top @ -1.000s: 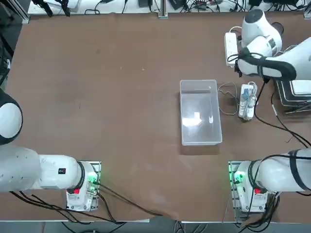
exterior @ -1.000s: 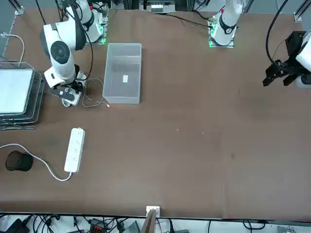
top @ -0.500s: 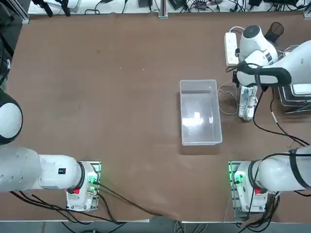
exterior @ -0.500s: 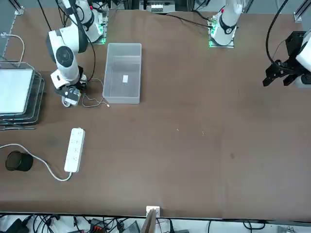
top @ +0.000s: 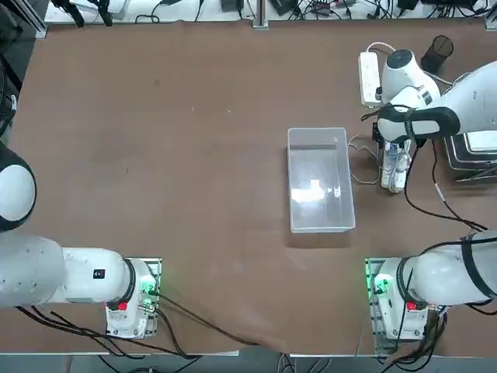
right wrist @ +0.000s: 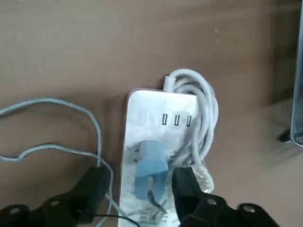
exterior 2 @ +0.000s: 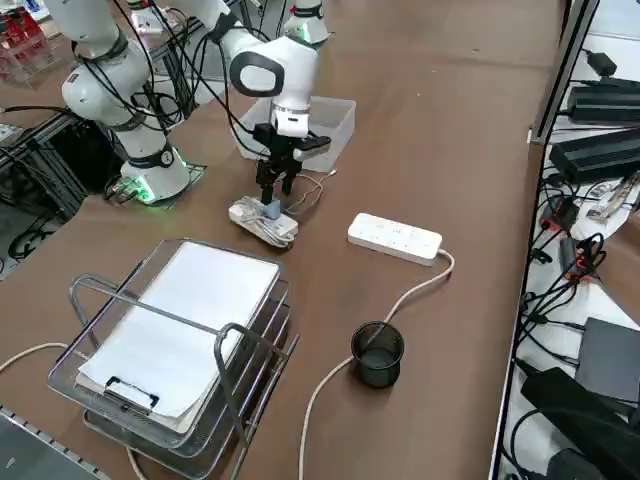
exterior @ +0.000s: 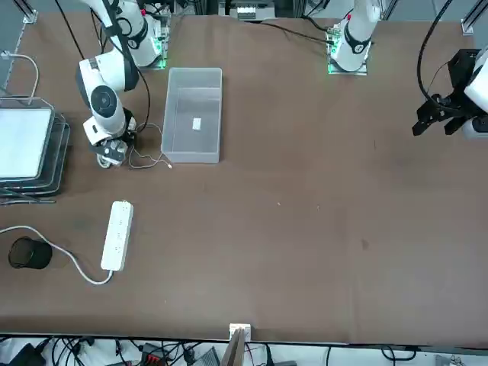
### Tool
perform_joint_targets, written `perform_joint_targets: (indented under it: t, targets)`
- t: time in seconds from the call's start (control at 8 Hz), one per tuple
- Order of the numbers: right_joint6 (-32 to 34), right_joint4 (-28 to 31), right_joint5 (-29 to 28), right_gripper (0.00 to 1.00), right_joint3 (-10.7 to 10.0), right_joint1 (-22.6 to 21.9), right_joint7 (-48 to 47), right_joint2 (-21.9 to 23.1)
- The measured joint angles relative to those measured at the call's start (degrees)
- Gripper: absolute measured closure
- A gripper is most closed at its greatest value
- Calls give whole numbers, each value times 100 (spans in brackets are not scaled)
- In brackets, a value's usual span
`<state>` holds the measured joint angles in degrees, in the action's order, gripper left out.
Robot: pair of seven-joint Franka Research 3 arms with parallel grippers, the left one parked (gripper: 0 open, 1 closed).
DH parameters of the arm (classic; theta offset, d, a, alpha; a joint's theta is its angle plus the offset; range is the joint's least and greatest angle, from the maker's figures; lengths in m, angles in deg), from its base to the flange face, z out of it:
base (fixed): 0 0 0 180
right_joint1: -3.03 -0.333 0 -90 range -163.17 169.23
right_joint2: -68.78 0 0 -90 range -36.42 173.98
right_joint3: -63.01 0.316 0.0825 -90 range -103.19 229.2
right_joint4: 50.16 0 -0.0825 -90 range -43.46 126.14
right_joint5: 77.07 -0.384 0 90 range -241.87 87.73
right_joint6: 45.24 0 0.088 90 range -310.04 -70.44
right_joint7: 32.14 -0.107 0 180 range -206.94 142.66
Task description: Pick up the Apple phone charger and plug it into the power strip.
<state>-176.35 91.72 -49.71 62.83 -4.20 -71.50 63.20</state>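
No readable text, label, brand, number or sign anywhere in view. White strip (right wrist: 158, 156) under right gripper (right wrist: 139, 191) carries a blue charger and blank slots; small pale patch inside clear bin (top: 320, 180) too small to read.

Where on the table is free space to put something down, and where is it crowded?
The wide brown stretch of the table, on the parked arm's side of the clear bin, is bare. It is crowded beyond the bin: the right gripper straddles the charger on a bundled strip, with the power strip, cup and wire tray nearby.
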Motion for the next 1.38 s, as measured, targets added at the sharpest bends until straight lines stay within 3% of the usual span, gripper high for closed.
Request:
perform_joint_targets:
  t: [0.38,0.88,1.12,1.38]
  targets:
    - [-3,0,19,25,-4,44,0,-91]
    - [0,0,41,44,-24,51,0,-129]
    - [34,-9,74,62,-46,56,0,-124]
    - [136,-14,74,63,-44,56,1,-123]
